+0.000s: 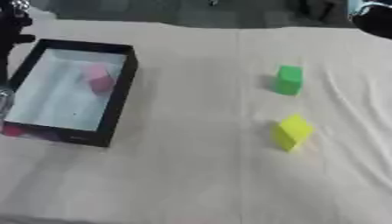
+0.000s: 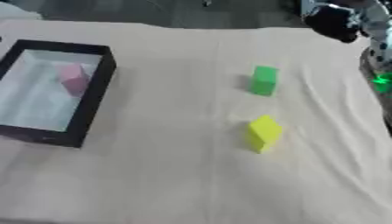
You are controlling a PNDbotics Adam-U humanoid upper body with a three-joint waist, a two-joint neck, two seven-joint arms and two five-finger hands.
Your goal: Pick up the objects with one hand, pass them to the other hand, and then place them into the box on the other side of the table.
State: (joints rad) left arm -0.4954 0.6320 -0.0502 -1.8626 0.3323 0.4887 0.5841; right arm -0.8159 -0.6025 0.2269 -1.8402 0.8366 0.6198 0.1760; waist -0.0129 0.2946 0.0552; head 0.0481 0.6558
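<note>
Cream cloth covers the worktop (image 1: 191,175), lying in soft creases toward the right side, with a dark floor beyond its far edge.

On the left sits one box (image 1: 119,94) with black walls and a pale floor. One pink block (image 1: 98,78) lies inside it, toward the far end. A small dark red patch (image 1: 12,130) shows at the box's near left corner, too blurred to make out.

Right of centre, on open cloth, two blocks wait: one green block (image 1: 288,80) farther from the robot and one yellow block (image 1: 292,131) nearer, turned corner-on. They are near each other but apart, and both are well apart from the box. Nothing stands between them and the box; the cloth between is bare.

At the upper right corner of the right eye view, the right arm (image 2: 373,26) comes in, black and silver, with a rounded dark part that seems to be the right robot hand (image 2: 333,22) held above the far edge of the worktop, well clear of both blocks. Whether its fingers are spread or curled cannot be told. A small green light (image 2: 380,80) glows on the arm lower down.

At the upper left of the left eye view, the dark left robot hand shows beside the box.
</note>
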